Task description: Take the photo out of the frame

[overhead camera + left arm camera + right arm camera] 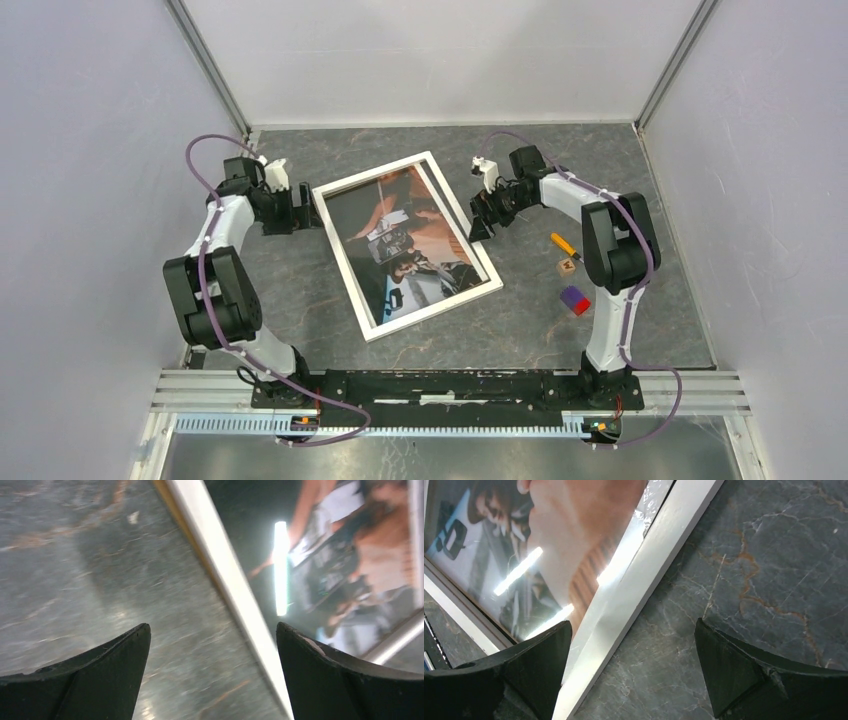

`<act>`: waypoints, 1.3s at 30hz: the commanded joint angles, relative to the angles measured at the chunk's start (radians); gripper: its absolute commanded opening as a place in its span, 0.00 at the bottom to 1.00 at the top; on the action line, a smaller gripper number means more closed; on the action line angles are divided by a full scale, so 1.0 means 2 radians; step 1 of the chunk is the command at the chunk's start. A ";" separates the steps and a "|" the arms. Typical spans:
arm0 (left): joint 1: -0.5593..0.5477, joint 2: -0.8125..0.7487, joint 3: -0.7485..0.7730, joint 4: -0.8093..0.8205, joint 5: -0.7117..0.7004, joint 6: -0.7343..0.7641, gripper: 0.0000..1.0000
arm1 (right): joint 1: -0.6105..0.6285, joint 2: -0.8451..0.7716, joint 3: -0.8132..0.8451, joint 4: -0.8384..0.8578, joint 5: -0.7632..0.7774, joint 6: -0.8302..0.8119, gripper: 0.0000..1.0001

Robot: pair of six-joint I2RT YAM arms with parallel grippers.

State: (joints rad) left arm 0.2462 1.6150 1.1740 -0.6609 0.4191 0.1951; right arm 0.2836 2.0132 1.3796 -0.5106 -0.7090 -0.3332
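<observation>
The grey marbled table [520, 335] carries the frame [344, 264] at the middle of the top view. It lies face up and skewed, and the photo [405, 240] sits inside it behind a glossy front that throws back the lights. No clips or backing show from this side, so I judge the task barely begun. The step in hand is getting hold of the frame so it can be turned over. The left gripper [212, 626] is spread wide at the frame's upper left, its white border [225, 575] running between the fingers. The right gripper [633, 624] is just as wide at the upper right edge, straddling the border [659, 565] there. Neither holds anything. The next move probably calls for both to sink and pinch their edges together, then lift evenly. An orange-handled screwdriver [564, 244], a wooden cube [567, 266] and a red-and-blue block [575, 300] lie apart at right.
</observation>
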 commanded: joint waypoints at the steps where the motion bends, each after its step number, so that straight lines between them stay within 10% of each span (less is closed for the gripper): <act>1: -0.009 0.019 -0.018 0.069 0.095 -0.168 1.00 | -0.001 0.024 0.034 -0.026 -0.003 -0.014 0.98; 16: -0.032 0.184 0.069 0.143 0.105 -0.230 1.00 | 0.048 0.006 -0.088 -0.004 -0.036 -0.030 0.98; 39: -0.261 0.371 0.346 -0.003 0.171 -0.079 1.00 | 0.171 -0.034 -0.180 0.050 -0.072 -0.020 0.98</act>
State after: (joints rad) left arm -0.1883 2.3089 1.8191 -0.4614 0.6041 0.0036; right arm 0.6170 1.8626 1.0275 -0.5461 -1.0058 -0.3595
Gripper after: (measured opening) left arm 0.997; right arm 0.978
